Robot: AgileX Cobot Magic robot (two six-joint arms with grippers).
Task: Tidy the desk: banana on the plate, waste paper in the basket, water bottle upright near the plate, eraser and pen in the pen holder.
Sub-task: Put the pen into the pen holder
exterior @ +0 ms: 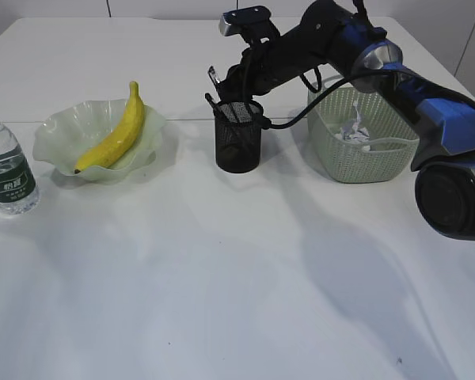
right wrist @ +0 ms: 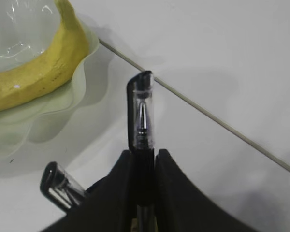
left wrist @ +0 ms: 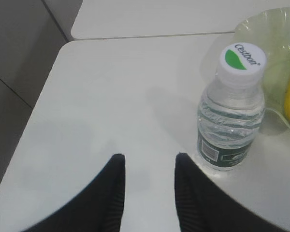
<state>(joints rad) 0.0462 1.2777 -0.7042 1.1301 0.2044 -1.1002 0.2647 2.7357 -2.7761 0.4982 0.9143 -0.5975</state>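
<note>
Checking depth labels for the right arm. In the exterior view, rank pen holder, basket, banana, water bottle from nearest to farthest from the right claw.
1. pen holder: directly under the right claw, mid-table.
2. basket: to the right, under the arm.
3. banana: to the left, lying on the plate.
4. water bottle: upright at the far left edge, beyond the plate.

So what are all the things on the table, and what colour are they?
banana: one, yellow, in the plate
plate: one, pale green, wavy, left side
water bottle: one, clear, white cap, upright left of the plate
pen holder: one, black mesh, middle
pens: two, black with clear caps; one in the pincer, one beside it
basket: one, light green, right
waste paper: white, in the basket
left pincer: black, open, empty
right pincer: black, around a pen
</note>
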